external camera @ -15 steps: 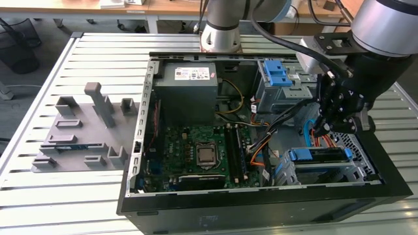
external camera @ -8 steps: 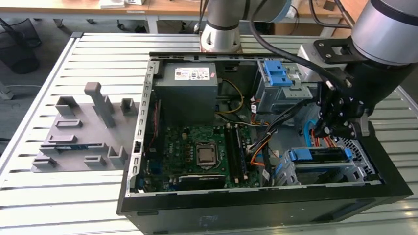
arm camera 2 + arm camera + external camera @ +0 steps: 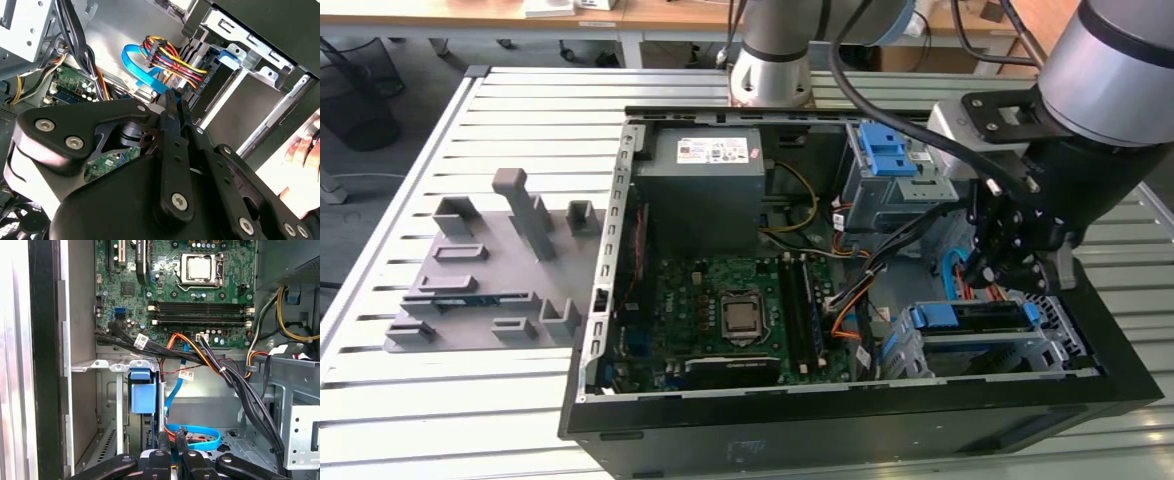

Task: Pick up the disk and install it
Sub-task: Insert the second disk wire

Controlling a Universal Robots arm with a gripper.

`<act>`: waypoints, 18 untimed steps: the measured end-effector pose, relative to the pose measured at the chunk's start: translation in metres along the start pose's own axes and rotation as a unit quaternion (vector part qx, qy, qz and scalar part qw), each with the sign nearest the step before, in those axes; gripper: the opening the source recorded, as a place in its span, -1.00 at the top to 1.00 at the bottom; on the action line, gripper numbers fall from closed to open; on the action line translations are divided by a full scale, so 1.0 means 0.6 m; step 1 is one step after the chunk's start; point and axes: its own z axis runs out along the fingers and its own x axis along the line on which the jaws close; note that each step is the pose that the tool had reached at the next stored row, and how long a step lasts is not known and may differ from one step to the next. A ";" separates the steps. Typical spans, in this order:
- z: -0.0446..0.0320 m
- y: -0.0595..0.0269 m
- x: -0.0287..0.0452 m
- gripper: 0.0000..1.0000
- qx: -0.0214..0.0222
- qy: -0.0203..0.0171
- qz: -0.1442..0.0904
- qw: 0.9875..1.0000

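- I see the computer case (image 3: 720,420) lying open on the slatted surface (image 3: 400,400), toward the exterior view's right edge of it.
- My arm reaches down into the case at the end that is on the exterior view's right.
- The gripper (image 3: 1014,283) hangs inside the case, just above the metal bay (image 3: 1047,350) in the near corner.
- In the second wrist view the gripper (image 3: 175,97) is clenched, with its two fingers (image 3: 169,117) close side by side.
- Something thin seems to be pinched between them.
- The disk (image 3: 974,318) sits in that metal bay, with its blue carrier facing the green board (image 3: 734,300).
- In the first wrist view the disk's blue carrier (image 3: 142,397) stands in the bay slot, just beside the gripper (image 3: 172,457) but apart from it.
- A blue flat cable (image 3: 200,437) curls on the case floor near the gripper's tips.
- A bunch of red, yellow and black wires (image 3: 175,62) runs to a plug behind the gripper.
- A grey box with a white sticker (image 3: 707,175) sits at the far end of the case.
- A grey cage with blue latches (image 3: 894,165) sits next to that box.
- A grey holder block (image 3: 494,270) rests on the surface near the edge at the exterior view's left, right beside the case.
- A person's hand (image 3: 302,150) shows past the case wall in the second wrist view.
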 end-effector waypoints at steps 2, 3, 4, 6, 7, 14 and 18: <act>0.001 0.000 0.000 0.68 0.000 -0.004 0.000 1.000; 0.002 0.001 0.001 0.68 0.000 -0.006 0.000 1.000; 0.002 0.001 0.003 0.68 0.000 -0.008 0.001 1.000; 0.004 0.003 0.009 0.68 0.000 -0.010 0.001 1.000; 0.005 0.003 0.011 0.68 0.001 -0.011 0.001 1.000; 0.006 0.004 0.013 0.68 0.001 -0.016 0.001 1.000; 0.006 0.004 0.016 0.68 0.001 -0.024 0.002 1.000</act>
